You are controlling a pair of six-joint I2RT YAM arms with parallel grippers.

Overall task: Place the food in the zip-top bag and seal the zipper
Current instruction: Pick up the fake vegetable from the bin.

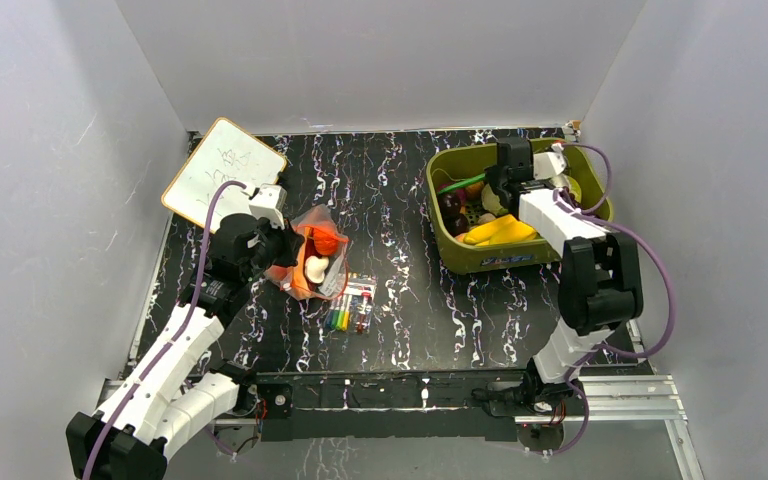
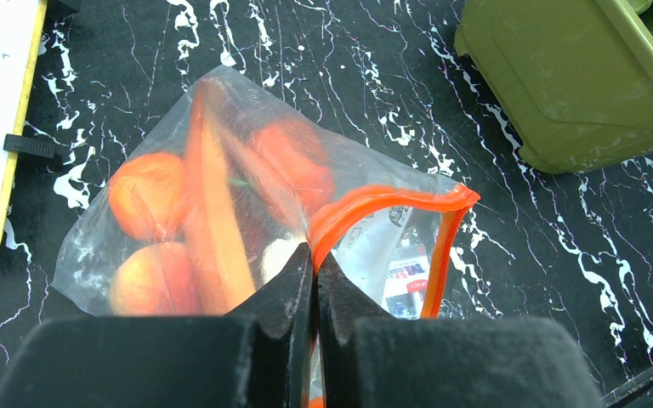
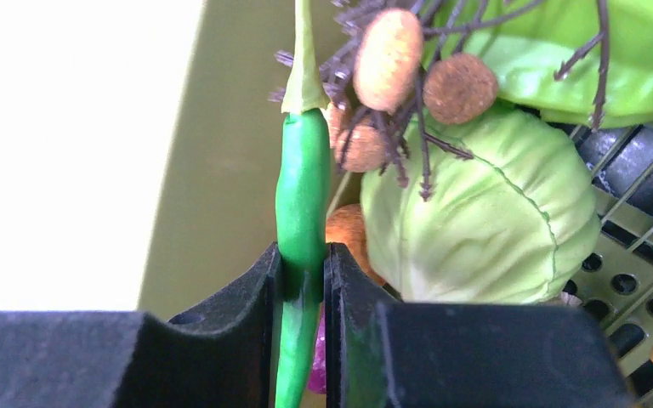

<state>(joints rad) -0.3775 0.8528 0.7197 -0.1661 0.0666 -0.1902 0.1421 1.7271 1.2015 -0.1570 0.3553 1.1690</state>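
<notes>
Bag [image 2: 229, 102] lies on the desk [image 2: 561, 255] just ahead of the left hand [image 2: 313, 255], closed on its zipper [image 2: 383, 197], likely to hold the mouth open, while the right hand [image 3: 304, 255] grips a pepper [image 3: 302, 170] in the bin [image 3: 221, 170].

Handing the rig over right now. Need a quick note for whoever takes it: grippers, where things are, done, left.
Left gripper: shut on the zipper edge of the bag; the mouth gapes open.
Right gripper: shut on a green pepper, down in the green bin.
Bag lies left of centre, next to the marker pack.
Done: several orange and red fruits are inside the bag.
Left: the bin holds a cabbage, a yellow piece and more. Move the pepper and the rest into the bag, then seal the zipper.
</notes>
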